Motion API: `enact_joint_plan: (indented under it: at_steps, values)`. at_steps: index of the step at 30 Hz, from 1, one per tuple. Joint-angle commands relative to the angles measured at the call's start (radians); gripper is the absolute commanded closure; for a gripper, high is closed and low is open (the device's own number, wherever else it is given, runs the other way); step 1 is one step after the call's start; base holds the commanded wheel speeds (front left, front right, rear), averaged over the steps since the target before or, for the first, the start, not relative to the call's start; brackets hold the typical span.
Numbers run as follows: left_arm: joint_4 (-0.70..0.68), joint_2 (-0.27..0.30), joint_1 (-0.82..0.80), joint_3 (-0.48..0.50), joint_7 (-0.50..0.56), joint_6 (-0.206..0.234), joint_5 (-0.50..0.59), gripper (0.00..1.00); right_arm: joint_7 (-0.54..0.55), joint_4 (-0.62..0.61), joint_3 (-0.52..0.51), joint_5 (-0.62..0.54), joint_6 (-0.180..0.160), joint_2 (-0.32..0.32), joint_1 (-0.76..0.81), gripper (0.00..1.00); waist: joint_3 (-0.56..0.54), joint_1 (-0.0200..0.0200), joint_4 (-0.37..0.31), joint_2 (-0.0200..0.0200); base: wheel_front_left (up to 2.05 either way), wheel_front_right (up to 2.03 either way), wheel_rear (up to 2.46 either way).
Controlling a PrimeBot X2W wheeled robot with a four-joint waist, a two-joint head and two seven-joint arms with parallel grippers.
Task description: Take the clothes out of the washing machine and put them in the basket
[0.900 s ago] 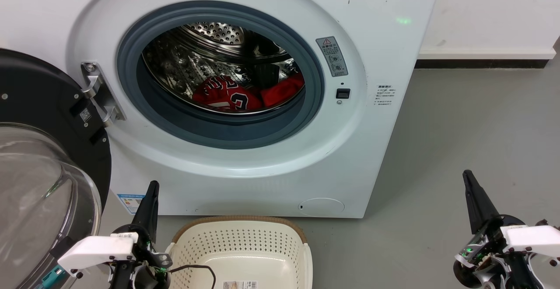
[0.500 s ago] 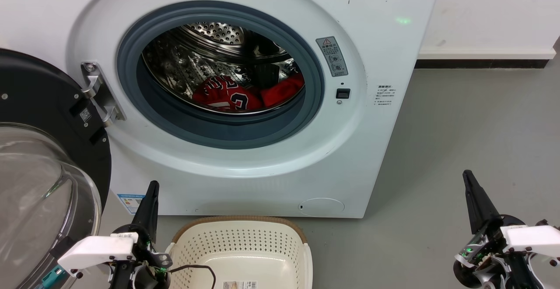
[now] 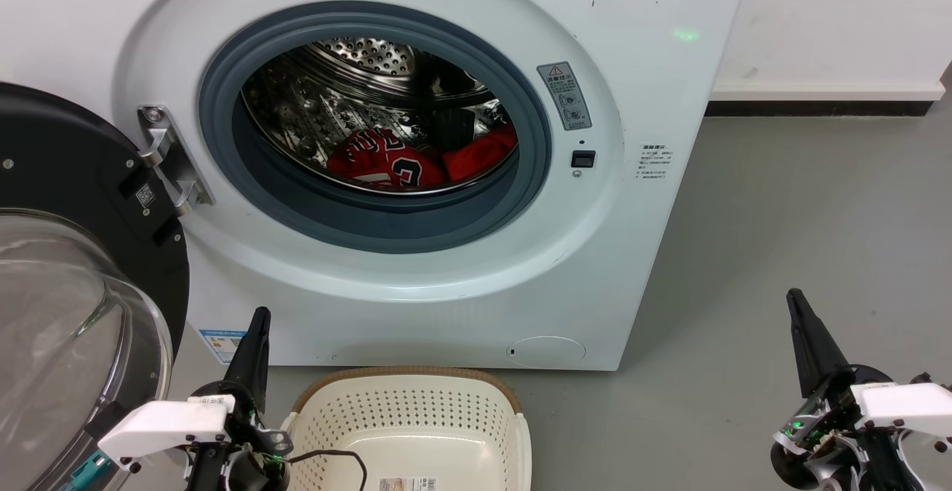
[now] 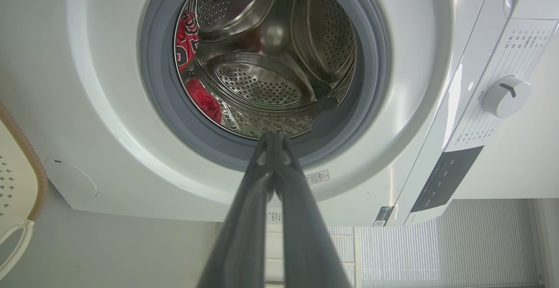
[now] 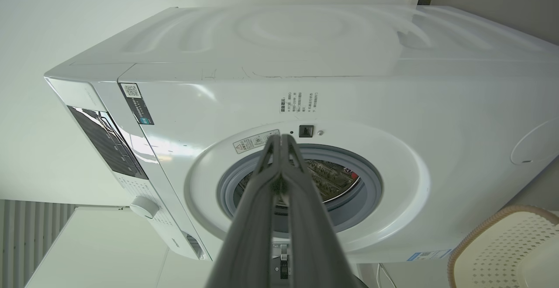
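Note:
The white washing machine [image 3: 654, 74] stands with its door swung open to the left. Two red clothes lie at the bottom of its steel drum: a lettered jersey [image 3: 383, 160] and a plain red piece [image 3: 482, 152] to its right. They also show in the left wrist view as the jersey [image 4: 187, 39] and the plain piece [image 4: 205, 100]. The cream basket [image 3: 409, 409] sits on the floor in front of the machine, with nothing but a label inside. My left gripper [image 3: 259, 315] is shut beside the basket's left rim. My right gripper [image 3: 794, 296] is shut, low at the right above the floor.
The black-framed glass door [image 3: 67, 312] hangs open at the far left, close to my left arm. Grey floor [image 3: 781, 216] stretches to the right of the machine, up to a white wall with a dark skirting strip [image 3: 818, 108].

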Motion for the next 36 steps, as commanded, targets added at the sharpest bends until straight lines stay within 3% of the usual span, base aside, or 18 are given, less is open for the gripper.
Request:
enact_joint_plan:
  at_steps: [1, 8, 9, 25, 36]
  values:
    - [0.000, -0.002, -0.006, 0.002, 0.002, -0.004, -0.002, 1.00, 0.000, 0.001, 0.001, -0.004, 0.000, 0.003, -0.013, 1.00, 0.000, 0.0000, 0.000, 0.0000, 0.00, 0.00, 0.00]
    - [0.000, -0.002, -0.006, 0.002, 0.002, -0.004, -0.002, 1.00, 0.000, 0.001, 0.001, -0.004, 0.000, 0.003, -0.013, 1.00, 0.000, 0.0000, 0.000, 0.0000, 0.00, 0.00, 0.00]
    - [0.000, 0.000, 0.000, 0.000, 0.000, 0.000, 0.000, 0.00, 0.000, 0.000, 0.000, 0.000, 0.000, 0.000, 0.000, 0.00, 0.000, 0.0000, 0.000, 0.0000, 0.00, 0.00, 0.00]
    - [0.011, -0.003, 0.054, -0.011, -0.056, 0.001, 0.054, 0.00, -0.056, 0.025, 0.005, -0.033, 0.000, 0.002, 0.047, 0.00, 0.001, 0.0000, -0.002, 0.0000, 0.00, 0.00, 0.00]
    - [0.010, -0.003, 0.062, 0.045, -0.105, 0.003, 0.161, 0.00, -0.105, 0.041, -0.038, -0.192, 0.000, 0.001, 0.037, 0.00, 0.001, 0.0000, -0.003, 0.0000, 0.00, 0.00, 0.00]
